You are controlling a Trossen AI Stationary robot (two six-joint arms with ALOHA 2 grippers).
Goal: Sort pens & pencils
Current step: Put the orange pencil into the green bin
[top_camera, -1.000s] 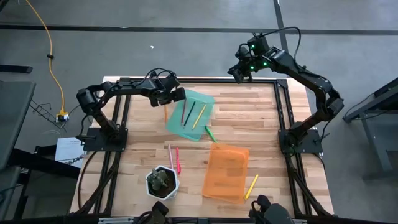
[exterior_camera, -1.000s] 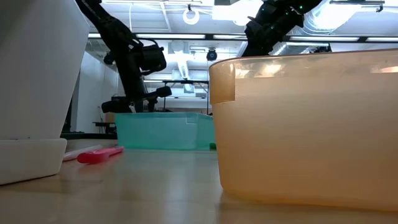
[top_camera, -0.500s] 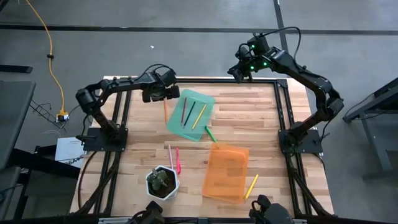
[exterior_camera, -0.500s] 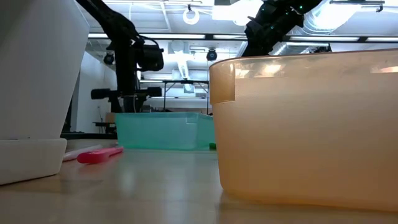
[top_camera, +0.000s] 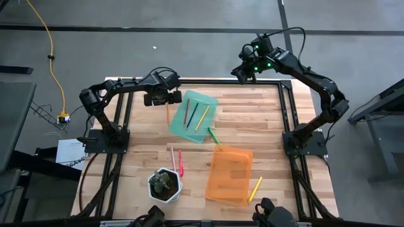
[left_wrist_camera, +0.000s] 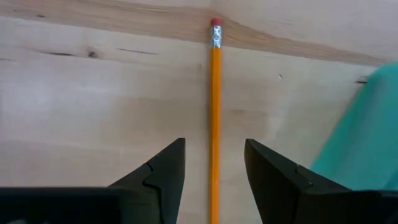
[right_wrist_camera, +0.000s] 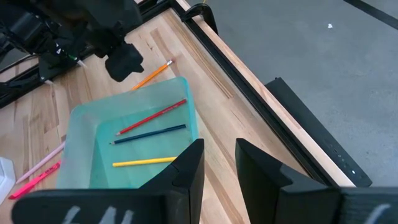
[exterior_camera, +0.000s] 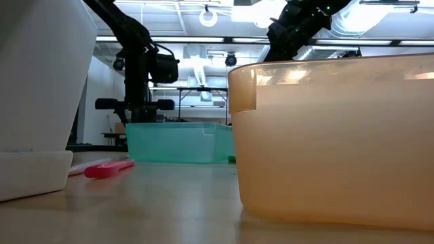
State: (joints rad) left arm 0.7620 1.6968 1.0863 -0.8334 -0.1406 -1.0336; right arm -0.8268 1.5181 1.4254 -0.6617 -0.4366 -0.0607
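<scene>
Step in hand: pickup. The left tool (left_wrist_camera: pixel 212 180) hangs open astride the orange pencil (left_wrist_camera: pixel 216 124) on the counter (left_wrist_camera: pixel 93 112). Next: descend, close. The right tool (right_wrist_camera: pixel 217 168) waits, open.

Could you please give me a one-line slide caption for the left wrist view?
Left gripper, fingers open, poised over an orange pencil lying on the wooden table beside the green tray.

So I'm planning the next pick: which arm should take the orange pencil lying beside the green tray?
Left. Its open gripper hangs over the orange pencil; the right gripper sits at the table's far edge.
</scene>
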